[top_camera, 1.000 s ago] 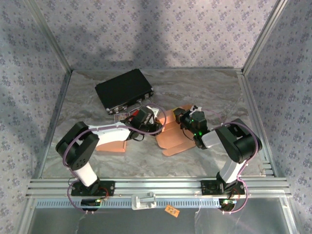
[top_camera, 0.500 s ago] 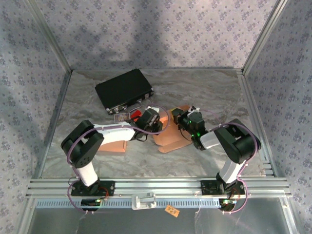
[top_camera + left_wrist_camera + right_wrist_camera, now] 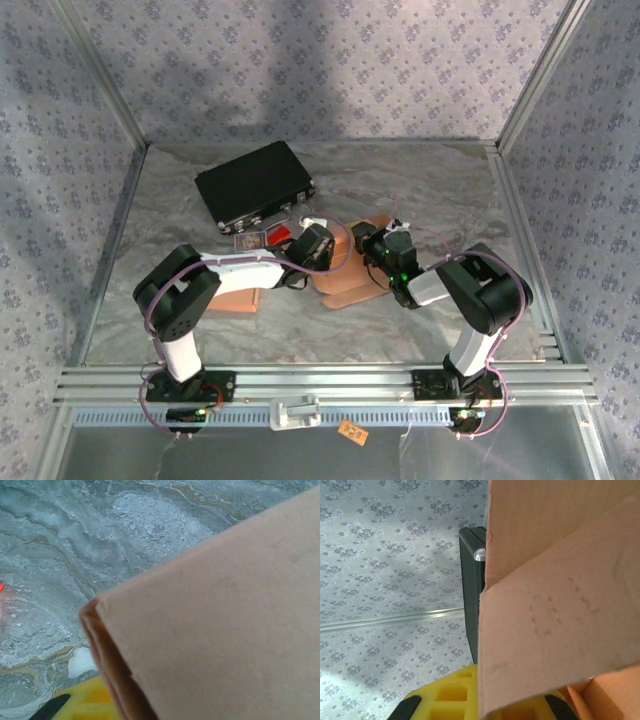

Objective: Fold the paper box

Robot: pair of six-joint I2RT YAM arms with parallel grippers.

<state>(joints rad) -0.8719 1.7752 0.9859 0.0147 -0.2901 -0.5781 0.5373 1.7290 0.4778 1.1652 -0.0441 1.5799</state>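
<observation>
Tan paper box (image 3: 346, 285) half hidden, tight in right gripper (image 3: 368, 243); left gripper (image 3: 322, 247) width unclear.

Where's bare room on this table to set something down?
Bare: the far right of the table, between the black case and the right rail; also the near strip in front of the paper box. Crowded: the middle, where the left gripper and right gripper meet the box.

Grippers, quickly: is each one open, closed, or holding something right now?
The left gripper: at the paper box, cannot be told.
The right gripper: closed on a flap of the paper box.
</observation>
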